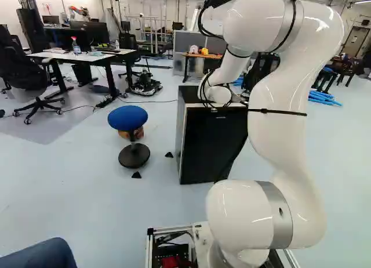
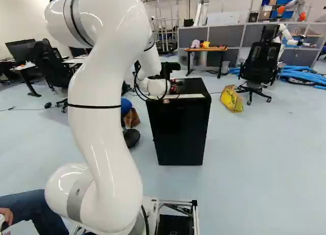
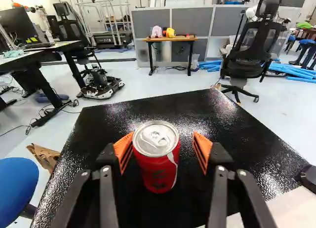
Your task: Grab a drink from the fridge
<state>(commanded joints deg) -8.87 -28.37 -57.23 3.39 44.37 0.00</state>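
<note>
L base view: arm & cables hide most of gripper; can't ID can there. Wrist view: fingers spread, not gripping; red soda can upright btwn, gap one side, other unclear. Can's on mini fridge top, well in from far edge.

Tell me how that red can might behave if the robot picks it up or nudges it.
The can looks like thin metal, so a gentle squeeze probably won't dent it. Its smooth side may slip. Standing upright on the fridge's black top, it could tip if nudged, then roll.
</note>
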